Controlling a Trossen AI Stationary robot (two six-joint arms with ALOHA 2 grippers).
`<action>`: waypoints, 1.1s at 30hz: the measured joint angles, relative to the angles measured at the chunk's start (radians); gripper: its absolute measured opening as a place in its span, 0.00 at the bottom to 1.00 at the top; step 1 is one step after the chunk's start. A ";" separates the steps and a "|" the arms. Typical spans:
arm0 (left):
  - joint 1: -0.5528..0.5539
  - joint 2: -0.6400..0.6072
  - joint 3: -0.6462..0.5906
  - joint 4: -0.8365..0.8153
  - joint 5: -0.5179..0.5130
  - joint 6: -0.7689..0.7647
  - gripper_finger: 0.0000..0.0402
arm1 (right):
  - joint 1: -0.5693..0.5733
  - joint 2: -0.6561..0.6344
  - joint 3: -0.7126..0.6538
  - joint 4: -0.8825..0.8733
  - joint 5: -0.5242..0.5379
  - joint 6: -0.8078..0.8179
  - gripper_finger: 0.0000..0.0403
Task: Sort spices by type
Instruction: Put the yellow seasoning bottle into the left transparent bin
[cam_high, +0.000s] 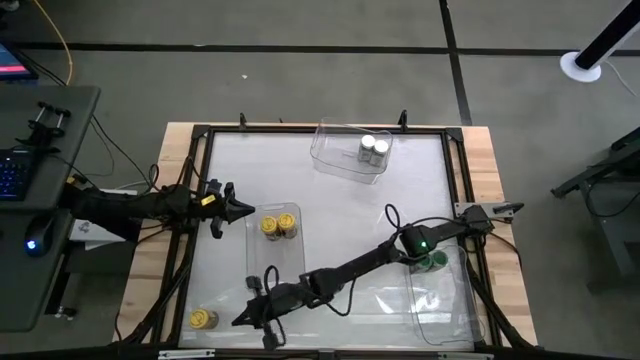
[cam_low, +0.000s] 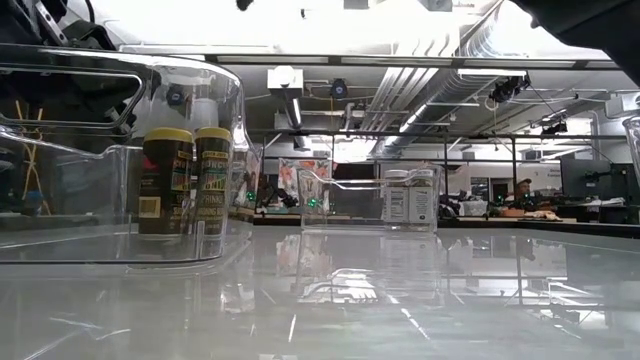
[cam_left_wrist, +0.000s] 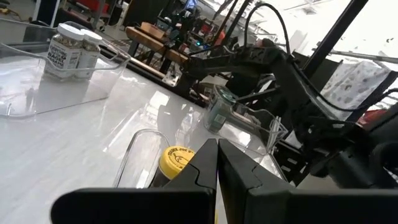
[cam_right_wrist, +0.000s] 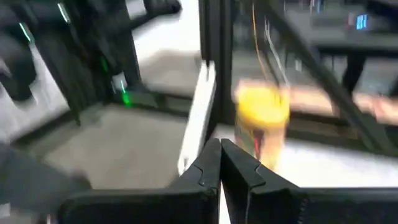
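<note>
On my screens the counter (cam_high: 330, 215) carries three clear bins: the far bin (cam_high: 345, 150) holds two silver-lidded jars (cam_high: 373, 150), the middle bin (cam_high: 275, 245) two yellow-lidded jars (cam_high: 277, 226), and the right-hand bin (cam_high: 440, 300) two green-lidded jars (cam_high: 432, 262). My right end effector (cam_high: 262, 318) sits pinched shut and empty near the front edge, a loose yellow-lidded jar (cam_high: 203, 319) just beside it (blurred on that wrist feed). My left end effector (cam_high: 240, 209), also closed on nothing, points at the middle bin.

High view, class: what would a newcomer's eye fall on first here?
The right arm stretching across the table, its hand shut near the front left corner, close to a lone yellow-lidded jar. Next, two yellow-lidded jars in the middle bin, by the shut left hand, and two white-lidded jars in the far bin.
</note>
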 joint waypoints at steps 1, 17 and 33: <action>0.000 0.000 0.000 0.000 0.000 0.000 0.00 | -0.004 -0.011 0.000 -0.058 0.009 -0.009 0.00; 0.000 0.000 0.000 0.001 0.000 0.000 0.00 | -0.097 -0.309 -0.001 -1.154 0.345 -0.092 0.00; 0.000 0.000 0.000 0.000 0.000 0.000 0.00 | -0.101 -0.816 -0.849 -1.043 0.406 0.299 0.00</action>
